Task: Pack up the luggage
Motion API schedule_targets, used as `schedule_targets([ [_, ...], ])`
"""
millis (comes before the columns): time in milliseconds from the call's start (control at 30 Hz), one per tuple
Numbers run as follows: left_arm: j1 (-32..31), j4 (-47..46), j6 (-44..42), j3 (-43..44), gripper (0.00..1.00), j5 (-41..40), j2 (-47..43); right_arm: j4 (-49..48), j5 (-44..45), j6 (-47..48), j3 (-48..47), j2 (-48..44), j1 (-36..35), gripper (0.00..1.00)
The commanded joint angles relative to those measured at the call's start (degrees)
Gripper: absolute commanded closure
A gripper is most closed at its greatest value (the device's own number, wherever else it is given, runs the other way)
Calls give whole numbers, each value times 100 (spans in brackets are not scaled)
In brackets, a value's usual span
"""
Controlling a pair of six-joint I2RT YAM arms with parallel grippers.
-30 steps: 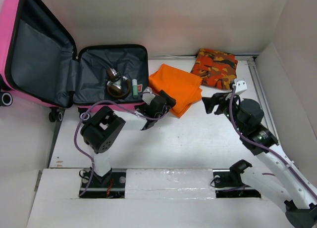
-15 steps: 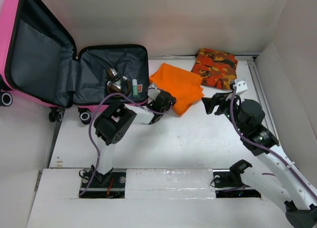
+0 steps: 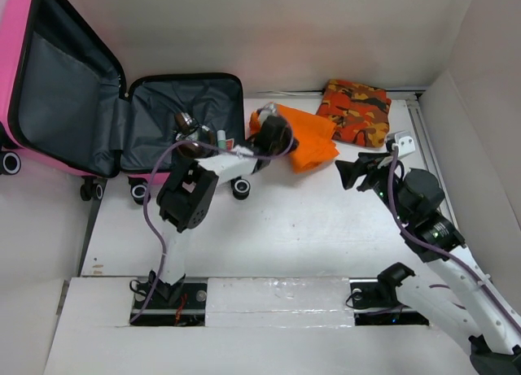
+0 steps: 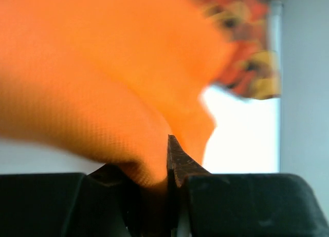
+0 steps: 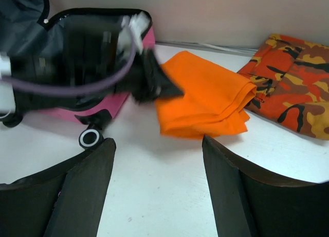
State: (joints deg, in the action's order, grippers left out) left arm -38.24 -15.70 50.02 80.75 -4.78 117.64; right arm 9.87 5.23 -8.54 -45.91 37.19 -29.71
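While the luggage (image 3: 151, 119) lies open at the far left of the table (image 3: 309, 220), lid propped back and grey-lined base facing up, the top view shows only small things inside: a brown round item (image 3: 189, 141) and a green tube (image 3: 221, 141). The orange cloth (image 3: 317, 143) sits just right of the case, its left edge bunched up where the left gripper (image 3: 275, 132) meets it. The camo cloth (image 3: 354, 111) lies flat at the back wall, right against the orange one; whether they overlap I cannot tell. The right gripper (image 3: 356, 173) hovers over bare table near the orange cloth, touching nothing.

From the left wrist, the claw is pinched together on a fold of orange cloth, which fills most of the picture in a blur. A corner of camo cloth shows behind at upper right. No luggage appears here.

From the right wrist, the claw stands wide apart with nothing between its fingers (image 5: 67, 190). Beyond them lies the orange cloth with the left gripper at its left corner, the pink case and one wheel (image 5: 90, 138) behind.

Packing looks barely begun. The small items are in, and neither cloth is. The orange one is gripped and needs carrying left into the base, with the camo cloth probably to follow.
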Motion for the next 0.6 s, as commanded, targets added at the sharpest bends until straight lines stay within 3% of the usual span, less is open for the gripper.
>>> schedule_targets([
  [0, 193, 881, -1622, 2663, 100, 898, -129, -187, -84, 71, -137, -45, -43, 26],
  [33, 438, 1642, -1792, 3231, 100, 1178, 142, -187, -84, 71, -137, -45, -43, 26],
  [133, 1227, 2621, -2110, 5104, 100, 1881, 774, -187, -84, 71, -190, 7, -43, 26],
  [233, 2019, 2486, -1910, 5530, 100, 3252, 953, -187, -84, 71, -190, 8, -43, 26],
  [267, 2501, 2206, -1760, 5391, 100, 3777, 884, -187, -136, 71, -190, 8, -43, 26],
  [367, 3180, 2063, -1863, 4778, 100, 4124, 437, -187, -137, 71, -190, 8, -43, 26],
  [567, 3867, 1256, -2619, 2502, 100, 4212, -715, -187, -250, 71, -137, 60, -43, 26],
])
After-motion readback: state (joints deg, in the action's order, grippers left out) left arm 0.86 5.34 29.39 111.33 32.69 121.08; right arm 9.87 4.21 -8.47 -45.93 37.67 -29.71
